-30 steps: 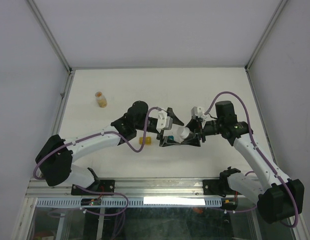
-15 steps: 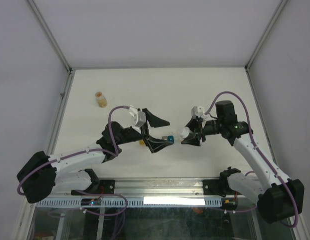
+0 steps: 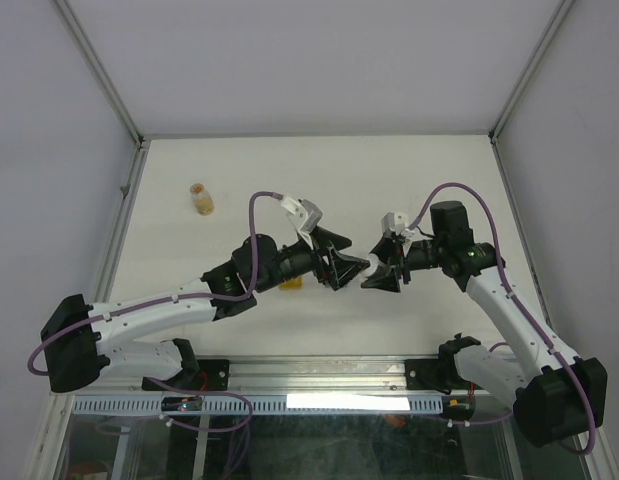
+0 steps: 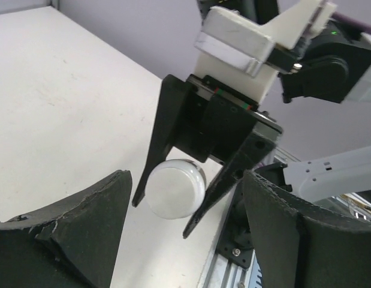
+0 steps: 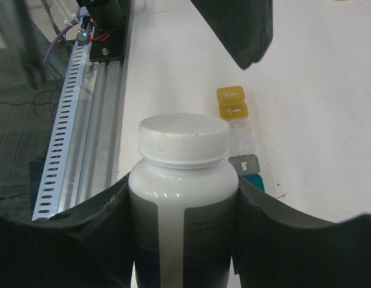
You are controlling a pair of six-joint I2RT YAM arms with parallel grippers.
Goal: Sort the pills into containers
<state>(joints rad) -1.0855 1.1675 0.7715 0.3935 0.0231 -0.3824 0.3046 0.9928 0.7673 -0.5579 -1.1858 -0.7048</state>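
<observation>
My right gripper (image 5: 184, 198) is shut on a white pill bottle (image 5: 182, 210) with a white screw cap (image 5: 184, 141), holding it sideways above the table (image 3: 372, 266). My left gripper (image 4: 186, 201) is open and faces the cap (image 4: 173, 189), one finger to each side and just short of it. On the table below lies the strip of containers (image 5: 240, 141), with yellow compartments (image 5: 231, 102), clear ones, a grey lid and a teal one (image 5: 255, 181). In the top view only its yellow end (image 3: 289, 283) shows beside the left gripper (image 3: 349, 268). The pills are hidden.
A small amber vial (image 3: 200, 198) stands at the table's far left. The slotted metal rail (image 5: 71, 120) runs along the near table edge. Both arms meet at mid-table.
The left gripper drew back to the left from the cap and opened wide, then came back to the cap with its jaws narrower. The right arm and bottle stayed still.
</observation>
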